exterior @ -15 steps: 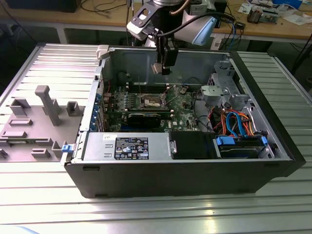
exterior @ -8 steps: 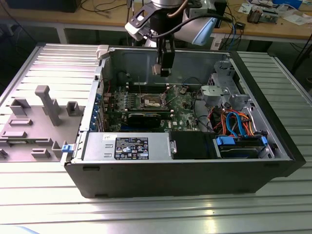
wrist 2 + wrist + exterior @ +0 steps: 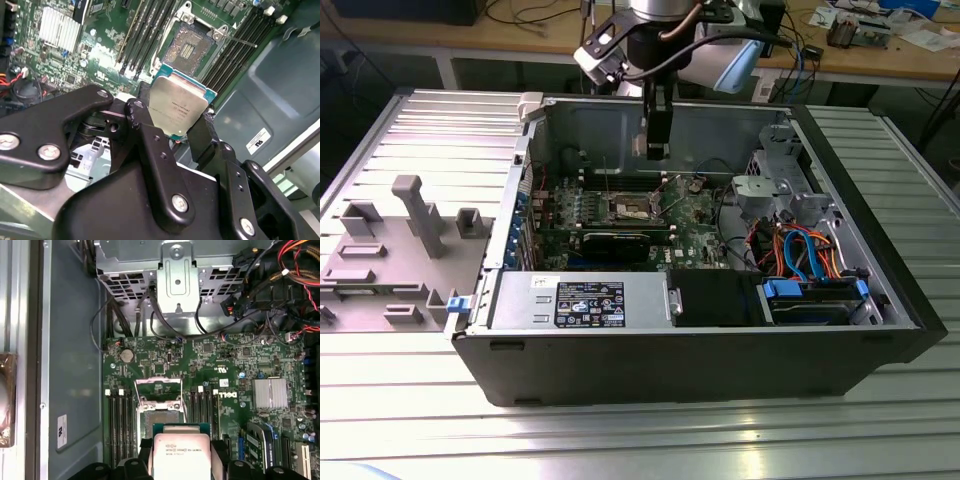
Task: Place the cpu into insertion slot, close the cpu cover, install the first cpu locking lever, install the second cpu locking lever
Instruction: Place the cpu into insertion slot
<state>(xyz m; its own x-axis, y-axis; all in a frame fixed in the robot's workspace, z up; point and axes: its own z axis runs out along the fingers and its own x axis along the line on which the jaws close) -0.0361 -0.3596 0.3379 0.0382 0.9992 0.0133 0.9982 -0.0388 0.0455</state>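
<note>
My gripper [image 3: 172, 120] is shut on the cpu [image 3: 177, 105], a flat square chip with a silvery face and a tan-green rim, clamped by its edges between black fingers [image 3: 142, 117]. In the first wrist view the cpu [image 3: 182, 457] hangs just short of the insertion slot [image 3: 161, 419], apart from it. The slot [image 3: 187, 47] lies bare, its golden-tan centre showing. The cpu cover [image 3: 158, 386] stands flipped open on the slot's far side. A thin lever rod [image 3: 237, 41] sticks out beside the slot. In the exterior view the gripper [image 3: 655, 140] hovers above the slot [image 3: 630, 208], inside the open case.
Memory slots [image 3: 120, 415] flank the socket. A long black expansion card [image 3: 620, 243], a grey power supply box [image 3: 575, 300] and a black drive box [image 3: 715, 298] sit toward the case front. Cables [image 3: 800, 250] fill the exterior view's right. A grey fixture tray [image 3: 395, 240] lies outside.
</note>
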